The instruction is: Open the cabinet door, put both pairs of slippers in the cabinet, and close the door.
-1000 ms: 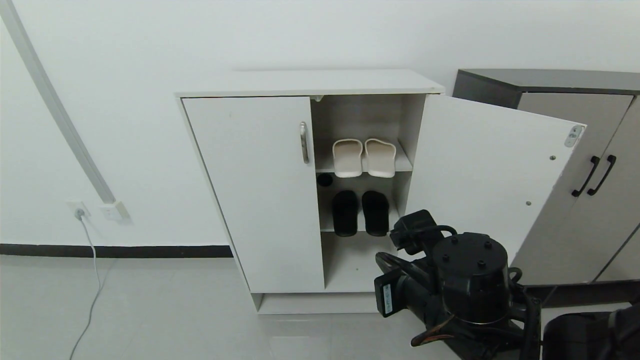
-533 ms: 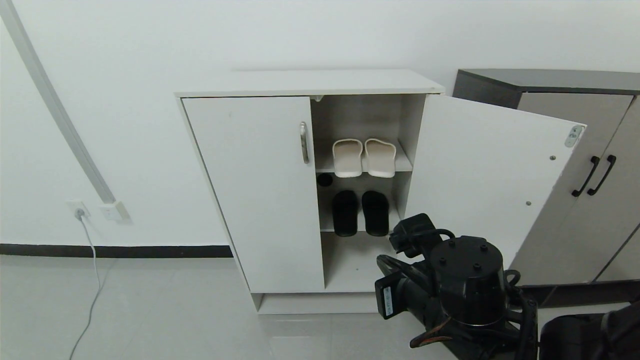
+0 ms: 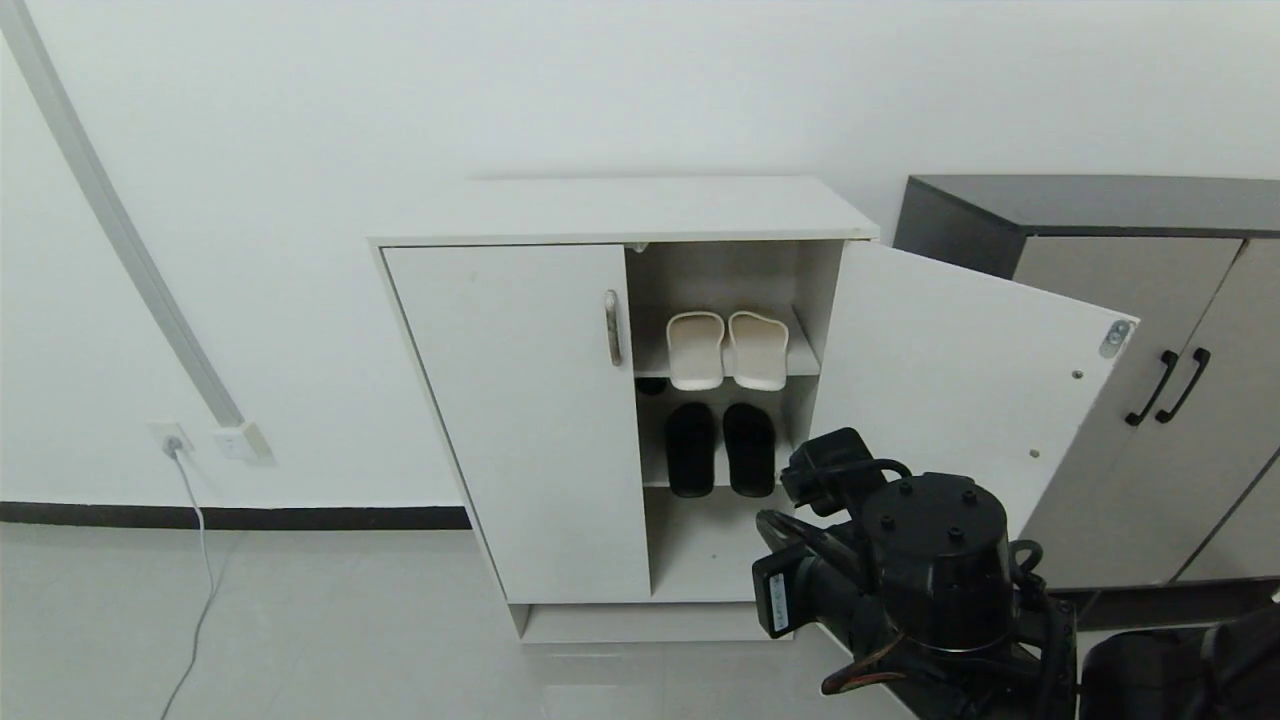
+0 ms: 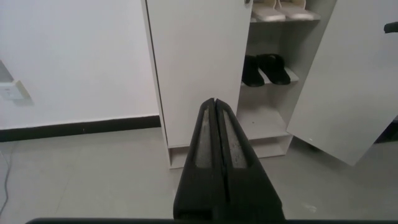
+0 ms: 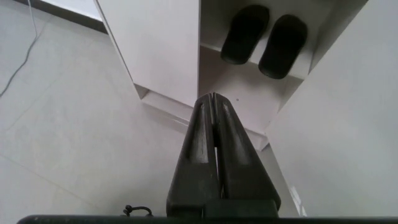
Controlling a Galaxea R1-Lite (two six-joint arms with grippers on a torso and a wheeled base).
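The white cabinet [image 3: 620,210] stands against the wall with its right door [image 3: 950,380] swung open and its left door [image 3: 520,420] closed. A pair of white slippers [image 3: 727,350] lies on the upper shelf. Below them, a pair of black slippers [image 3: 720,450] lies on the middle shelf, also seen as the black slippers [image 5: 264,43] in the right wrist view. My right gripper [image 5: 213,106] is shut and empty, low in front of the open compartment, apart from the door. My left gripper [image 4: 214,109] is shut and empty, farther back over the floor, facing the cabinet [image 4: 199,62].
A grey cabinet [image 3: 1150,380] with black handles stands right behind the open door. A wall socket with a hanging cable [image 3: 170,440] is at the left. The tiled floor [image 3: 300,640] in front of the white cabinet is free.
The whole head view has shifted, so the cabinet now sits lower and slightly smaller in the picture. Slippers and doors keep their places relative to each other.
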